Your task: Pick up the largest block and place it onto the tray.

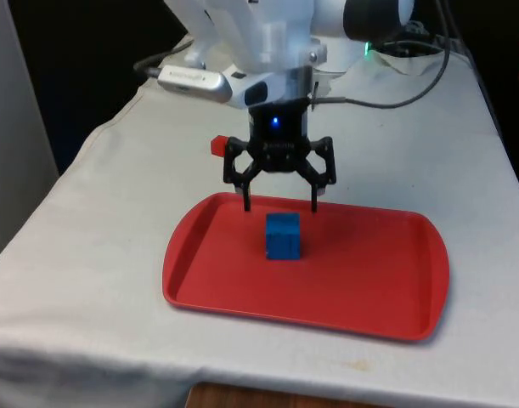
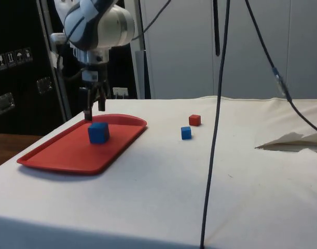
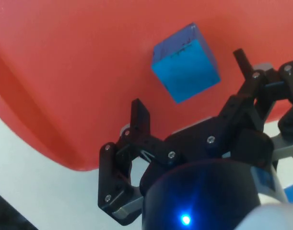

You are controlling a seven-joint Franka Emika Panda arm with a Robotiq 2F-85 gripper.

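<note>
The largest block, a blue cube (image 1: 283,236), rests upright on the red tray (image 1: 369,272), near the front view's middle. In the side view the cube (image 2: 98,133) stands on the tray (image 2: 59,155) near its far rim. My gripper (image 1: 280,204) hangs open just above the cube and slightly behind it, with nothing between its fingers. From the side, the gripper (image 2: 95,111) is a little clear of the cube's top. In the wrist view the cube (image 3: 186,71) lies on the tray's red floor (image 3: 64,72) between the spread fingers (image 3: 139,115).
A small red block (image 2: 194,120) and a small blue block (image 2: 185,133) sit on the white cloth beyond the tray; the red one (image 1: 217,145) shows behind the gripper. A dark cable (image 2: 215,129) hangs across the side view.
</note>
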